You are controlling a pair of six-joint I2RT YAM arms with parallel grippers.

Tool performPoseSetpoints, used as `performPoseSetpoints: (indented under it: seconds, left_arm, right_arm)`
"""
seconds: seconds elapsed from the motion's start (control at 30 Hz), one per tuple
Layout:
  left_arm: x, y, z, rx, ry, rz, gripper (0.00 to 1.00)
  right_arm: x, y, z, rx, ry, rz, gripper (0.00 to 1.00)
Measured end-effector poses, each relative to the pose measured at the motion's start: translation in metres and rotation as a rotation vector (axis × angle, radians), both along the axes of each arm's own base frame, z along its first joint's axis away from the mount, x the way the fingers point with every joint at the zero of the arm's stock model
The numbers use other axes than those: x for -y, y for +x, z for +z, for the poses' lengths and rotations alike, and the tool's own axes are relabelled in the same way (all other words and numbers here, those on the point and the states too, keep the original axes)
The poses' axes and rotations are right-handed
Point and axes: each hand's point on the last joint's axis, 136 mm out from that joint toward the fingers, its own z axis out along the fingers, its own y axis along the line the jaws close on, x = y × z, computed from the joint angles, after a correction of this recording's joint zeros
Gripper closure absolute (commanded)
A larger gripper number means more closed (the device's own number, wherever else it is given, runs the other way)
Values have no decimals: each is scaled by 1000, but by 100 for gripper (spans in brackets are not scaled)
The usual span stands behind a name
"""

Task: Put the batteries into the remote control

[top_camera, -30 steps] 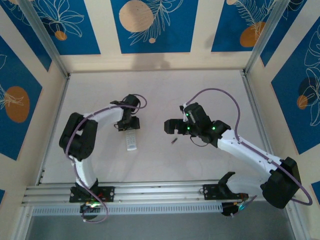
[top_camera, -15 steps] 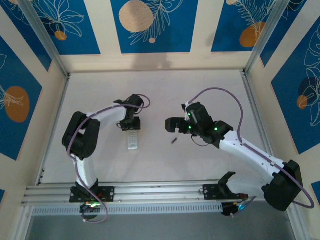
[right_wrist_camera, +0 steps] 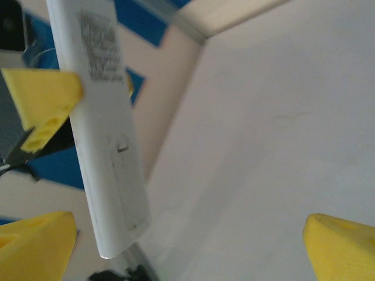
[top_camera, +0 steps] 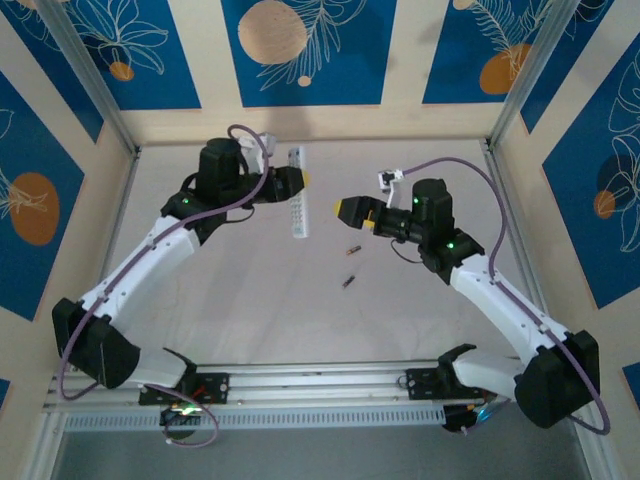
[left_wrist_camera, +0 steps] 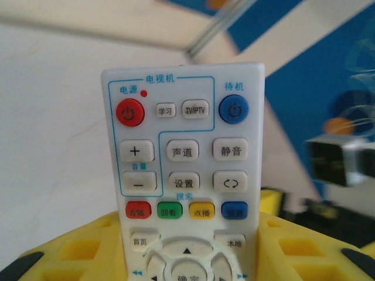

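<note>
Found left jaws clenched on remote control held clear of table, right jaws released near its right, batteries loose on table right of it.

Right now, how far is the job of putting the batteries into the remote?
Done: the left pincer holds the remote up off the table. In hand: its back faces the open right pincer; the cover looks shut. Left: both batteries lie on the table, none loaded.
</note>
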Motion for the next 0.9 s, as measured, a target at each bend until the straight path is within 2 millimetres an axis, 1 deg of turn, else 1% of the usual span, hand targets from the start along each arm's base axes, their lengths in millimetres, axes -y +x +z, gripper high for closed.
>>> performPoseSetpoints:
  seconds: [0.1, 0.23, 0.27, 0.33, 0.43, 0.53, 0.63, 0.7, 0.77, 0.8, 0.87, 0.9]
  left_arm:
    - [10, -6, 30, 58, -104, -60, 74]
    - [16, -11, 55, 100, -192, -108, 75]
    - [17, -12, 60, 108, -210, -114, 76]
    - [19, -14, 68, 124, -251, -134, 76]
    - [21, -19, 79, 137, -316, -171, 76]
    - [21, -19, 84, 138, -366, -185, 76]
    - [21, -17, 86, 127, -396, -190, 76]
    - [21, -18, 87, 125, -407, -193, 75]
    - [21, -17, 87, 124, -411, -193, 65]
    - [20, -17, 86, 123, -413, -192, 52]
    - [20, -17, 86, 119, -414, -190, 27]
    - [20, -16, 85, 116, -414, -189, 17]
  right_arm:
    - [-20, -7, 16, 30, 81, 113, 1]
    - [-44, -19, 31, 69, 137, 231, 1]
    - [-48, -22, 36, 83, 147, 255, 4]
    - [-57, -27, 46, 106, 169, 294, 18]
    - [-64, -31, 58, 138, 201, 330, 37]
    - [-65, -32, 67, 157, 235, 344, 48]
    - [-66, -32, 72, 168, 254, 346, 56]
    - [-66, -32, 73, 169, 258, 348, 60]
    - [-66, -33, 73, 167, 259, 348, 65]
    - [-66, -33, 73, 166, 258, 347, 68]
    - [-67, -33, 73, 165, 249, 348, 70]
    - [-68, -32, 72, 165, 237, 344, 70]
